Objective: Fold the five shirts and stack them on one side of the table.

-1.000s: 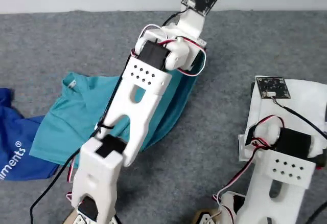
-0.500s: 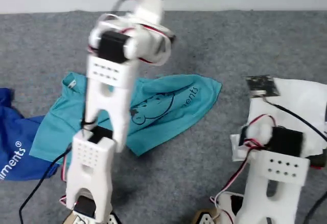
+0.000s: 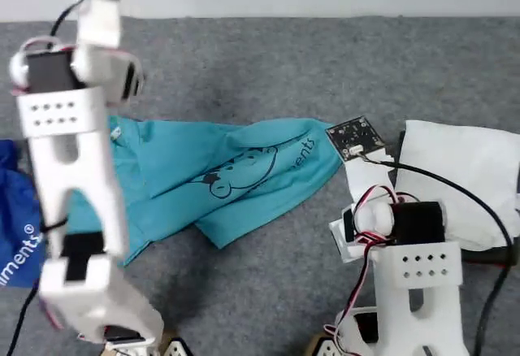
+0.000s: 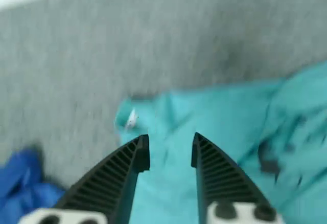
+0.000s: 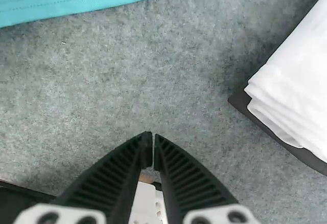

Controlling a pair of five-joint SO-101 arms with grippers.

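- Jaws of the left gripper stand apart with nothing between them. It hangs above the collar end of the teal shirt.
- Right gripper: jaws pressed together, empty, over bare grey carpet between the teal shirt's hem and the white shirt.
- Teal shirt: spread but rumpled across the middle of the table, not yet folded, with the blue shirt bunched just beside it at the left edge.
- White shirt: folded, on the right side, resting on a dark layer that cannot be identified.
- Step in hand, as judged: laying the teal shirt flat before its first fold, with the stack apparently begun at the right.
- Next move likely calls for the left jaws to come down on the collar or a shoulder edge. The right jaws would need to part and take the hem, so the cloth can be drawn smooth.
- Writing: dark script and a dark cartoon drawing on the teal chest, white lettering on the blue shirt, and a small white tag at the collar, too small to read.
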